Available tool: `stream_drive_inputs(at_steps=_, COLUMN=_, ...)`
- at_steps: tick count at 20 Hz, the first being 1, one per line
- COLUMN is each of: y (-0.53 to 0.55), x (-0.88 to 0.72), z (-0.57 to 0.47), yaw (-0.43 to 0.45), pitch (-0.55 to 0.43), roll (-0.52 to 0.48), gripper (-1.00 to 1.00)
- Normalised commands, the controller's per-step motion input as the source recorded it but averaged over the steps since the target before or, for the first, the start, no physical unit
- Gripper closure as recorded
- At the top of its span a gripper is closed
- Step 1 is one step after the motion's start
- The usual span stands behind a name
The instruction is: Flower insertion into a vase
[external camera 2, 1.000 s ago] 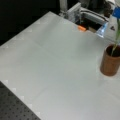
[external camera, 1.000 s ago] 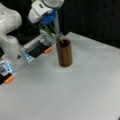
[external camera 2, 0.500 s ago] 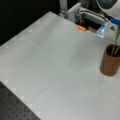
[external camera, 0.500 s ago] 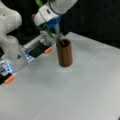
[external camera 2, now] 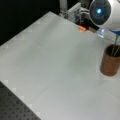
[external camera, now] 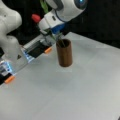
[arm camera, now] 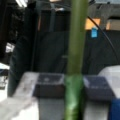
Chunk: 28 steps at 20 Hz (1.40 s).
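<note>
One flower is in my tool, and its green stem already reaches down past the rim of the vase. The vase is a plain dark brown cylinder, standing upright on the white worktop; in a front view it sits at the right edge, with thin green stems showing inside its mouth. In the wrist view the stem runs straight up the middle, and the two dark pads are pressed against it from either side, so I am pinching the flower stem. A red bud shows up and to a front view's left of my tool, and a green leaf rises above it; I think both belong to this flower, though the blur leaves that open.

To do this step well, I judge the stem must stay inside the mouth and clear of the rim, because the vase is tall and narrow and a sideways push on its lip could tip it. The stem leans rather than hanging plumb, so lowering should follow that lean. I keep the pinch firm but light enough not to crush the stem.

Behind the vase lies a grey fixture with orange tabs, just beside it in a front view.
</note>
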Motion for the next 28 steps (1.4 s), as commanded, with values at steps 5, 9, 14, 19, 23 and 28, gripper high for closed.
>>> stream_drive_inputs(at_steps=5, y=0.12, x=0.39, z=-0.13, yaw=0.030, pitch=0.144, roll=-0.198, gripper=1.00)
stream_drive_inputs(at_steps=9, y=0.09, x=0.27, z=-0.03, yaw=0.055, pitch=0.115, roll=-0.197, gripper=1.00)
stream_drive_inputs(at_steps=14, y=0.06, x=0.24, z=-0.06, yaw=0.088, pitch=0.055, roll=-0.223, gripper=-1.00)
stream_drive_inputs(at_steps=19, y=0.03, x=0.28, z=-0.14, yaw=0.123, pitch=0.011, roll=-0.272, gripper=-1.00)
stream_drive_inputs(at_steps=23, y=0.05, x=0.29, z=-0.11, yaw=0.126, pitch=0.052, roll=-0.248, gripper=-1.00)
stream_drive_inputs(at_steps=28, y=0.08, x=0.29, z=0.07, yaw=0.124, pitch=0.014, roll=-0.248, gripper=-1.00)
